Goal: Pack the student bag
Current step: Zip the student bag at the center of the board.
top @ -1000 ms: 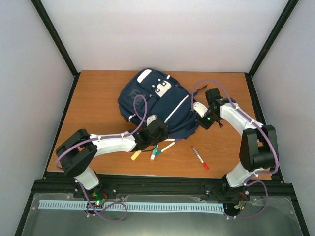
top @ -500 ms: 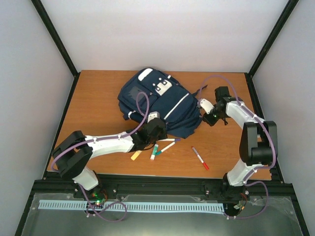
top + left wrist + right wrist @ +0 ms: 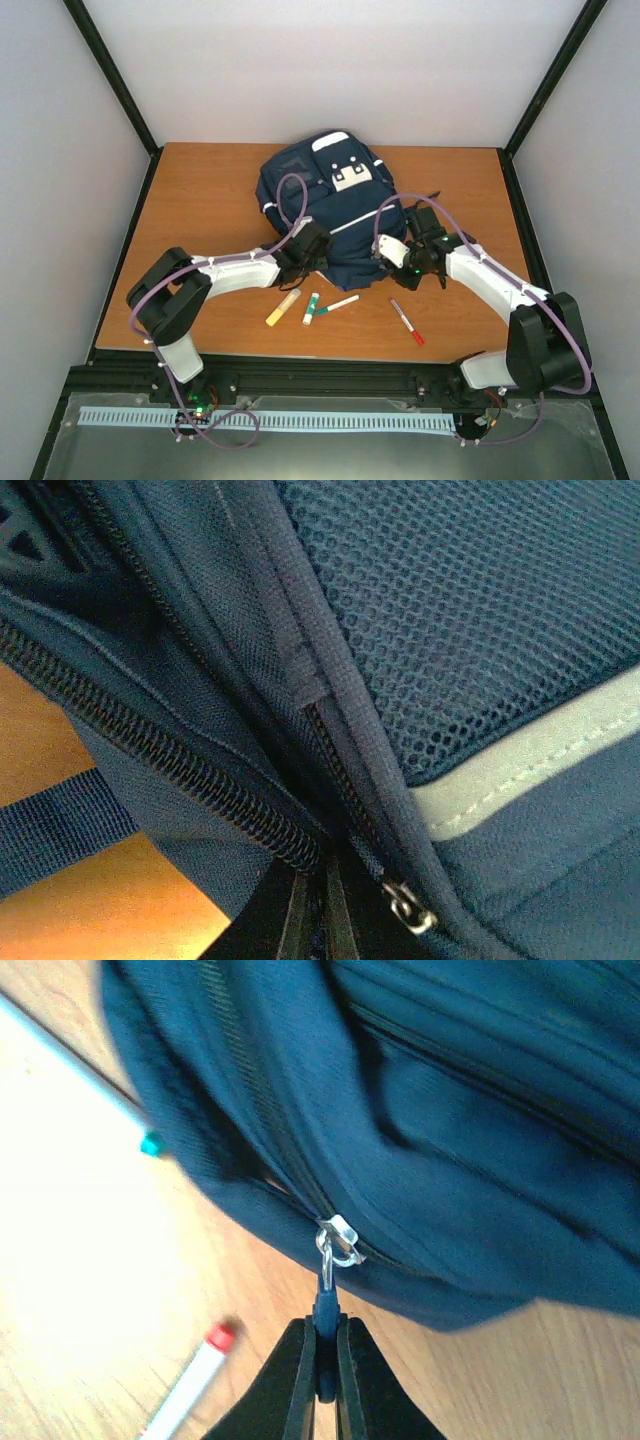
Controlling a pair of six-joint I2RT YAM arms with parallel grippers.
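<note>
**Jaws pinch zipper pull as student bag waits to be filled**

Jaws on the right arm are closed tight on the dark zipper pull [image 3: 322,1305] that hangs from a silver slider [image 3: 338,1238] at the near right rim of the student bag [image 3: 330,200]. The left arm's jaws are also closed and pressed into the navy fabric beside a run of zipper teeth [image 3: 180,770] and a second slider [image 3: 410,910]. Whether they actually grip cloth cannot be told.

The striped backpack lies at the middle of the desk [image 3: 200,200], towards its back edge, front pocket up. Its long axis runs from the arms away to the far wall. Both arms meet it on its near side, left arm at the near left corner and right arm at the near right. The zipper track appears to curve along the rim between them, so any pull along it falls to the right arm, with the left placed to brace the bag.

Bare wood lies open to either side of the bag. On the near strip lie a yellow marker [image 3: 282,307], a green marker [image 3: 311,308], a white teal-tipped pen [image 3: 336,304] and a red marker [image 3: 406,321], the last close under the right arm. None of them is packed yet.
</note>
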